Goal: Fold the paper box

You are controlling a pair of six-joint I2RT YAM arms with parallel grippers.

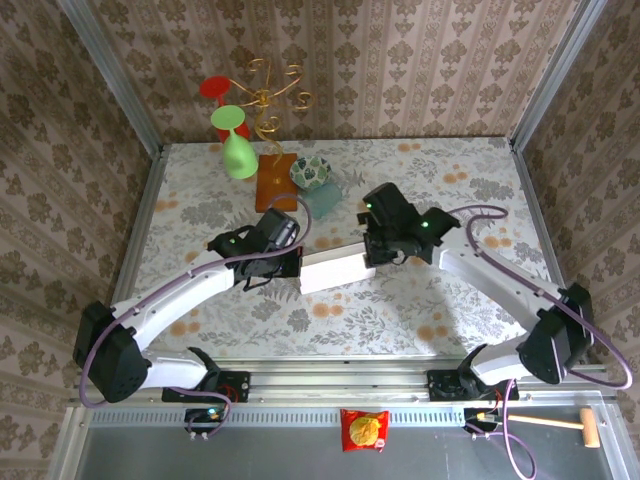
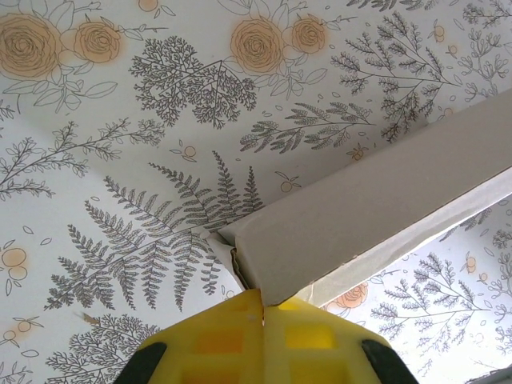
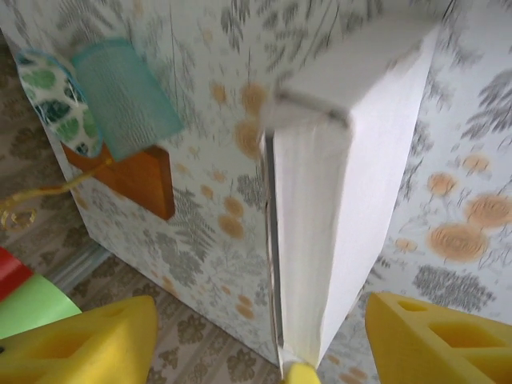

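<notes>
Fingers (image 2: 220,344) of the left gripper (image 1: 296,262) are seen pressed together on one end of the paper box (image 1: 336,270), a thin edge of which is pinched at their seam. The right gripper (image 1: 375,255) is held spread wide. Its yellow fingers (image 3: 88,340) are set well apart on either side of the box's other end, and neither pad is seen to touch it.

The box is found near the middle of the table (image 1: 450,180), between the two grippers. It is shaped into a long hollow form, with one flap bent over at the right gripper's end; what lies inside cannot be told.

Behind it a teal cup (image 1: 325,200) is laid just beside a leaf-patterned round object (image 1: 310,172) and a brown wooden board (image 1: 275,182). The cup's contents cannot be made out. A green glass (image 1: 237,150) is seen tilted near the board.

Both arms are stretched inward from the near corners of the table, with the wrists turned toward each other across the box.
</notes>
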